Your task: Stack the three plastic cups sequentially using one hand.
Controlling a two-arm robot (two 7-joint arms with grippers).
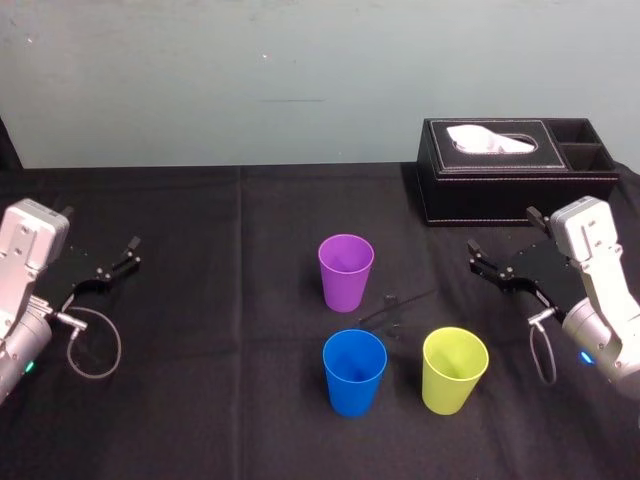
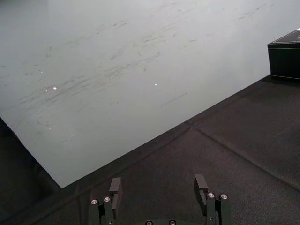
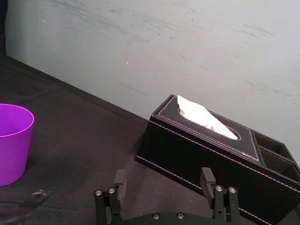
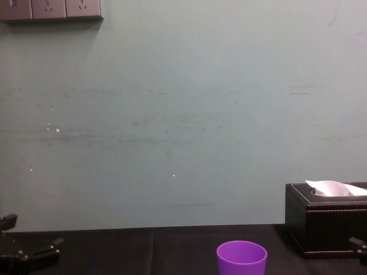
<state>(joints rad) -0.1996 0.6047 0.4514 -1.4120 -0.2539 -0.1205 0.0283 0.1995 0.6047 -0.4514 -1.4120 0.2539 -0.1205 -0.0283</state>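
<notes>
1. Currently all three cups stand upright, mouths up and apart, on the black table (image 1: 200, 400): purple cup (image 1: 346, 272) farthest back, blue cup (image 1: 354, 372) before it, yellow-green cup (image 1: 454, 370) to the blue one's right.
2. Right gripper (image 1: 478, 257) sits before the tissue box (image 1: 510, 175), fingers spread, empty.
3. Left gripper (image 1: 118, 258) sits far left, likewise spread.

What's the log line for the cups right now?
cups: purple cup, blue cup, yellow-green cup upright, apart, unstacked | left gripper: open, empty, far left | right gripper: open, empty, near tissue box
</notes>
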